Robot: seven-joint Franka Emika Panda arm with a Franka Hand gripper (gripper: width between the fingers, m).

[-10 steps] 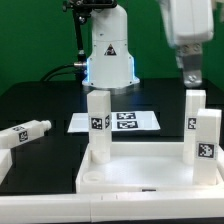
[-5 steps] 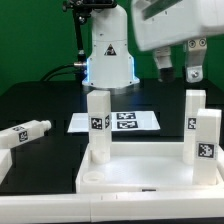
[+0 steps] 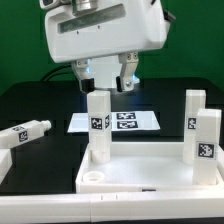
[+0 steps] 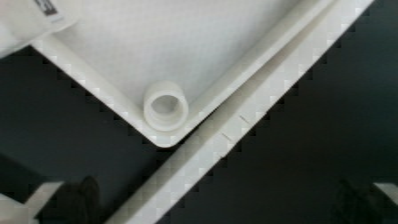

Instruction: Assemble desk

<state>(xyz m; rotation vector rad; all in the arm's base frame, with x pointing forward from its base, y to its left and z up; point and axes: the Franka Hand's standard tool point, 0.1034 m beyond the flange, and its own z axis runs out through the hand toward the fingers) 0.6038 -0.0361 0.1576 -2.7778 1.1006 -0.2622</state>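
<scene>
1. Tool [image 3: 113,76] on the white robot arm: fingers spread wide apart, with nothing between them; released.
2. Tool position, exterior view: high in the frame and centred. It hangs above the upright leg on that view's left and is clear of it, not touching any part.
3. White plastic model desk, partly built, sits on the black desk [image 3: 30,100] in the foreground. Its wide flat rimmed rectangular top [image 3: 140,172] lies flat, rim upward.
4. Chunky square-section white leg with a black-and-white tag [image 3: 98,125]: upright on the top near its far corner on the exterior view's left, just below the tool.
5. Two more tagged white legs stand upright on the exterior view's right side of the top. One is further back [image 3: 193,114], the other nearer the camera [image 3: 206,140], and they are close together.
6. Fourth tagged white leg [image 3: 25,133]: lies on its side on the black desk, off the top and well apart from the tool, at the exterior view's left.
7. Marker board [image 3: 116,121]: flat on the black desk behind the top.
8. Wrist view: one corner of the rimmed top with a round socket [image 4: 166,103] in it. Dark fingertips [image 4: 71,200] show at the frame's edge, apart from the corner.
</scene>
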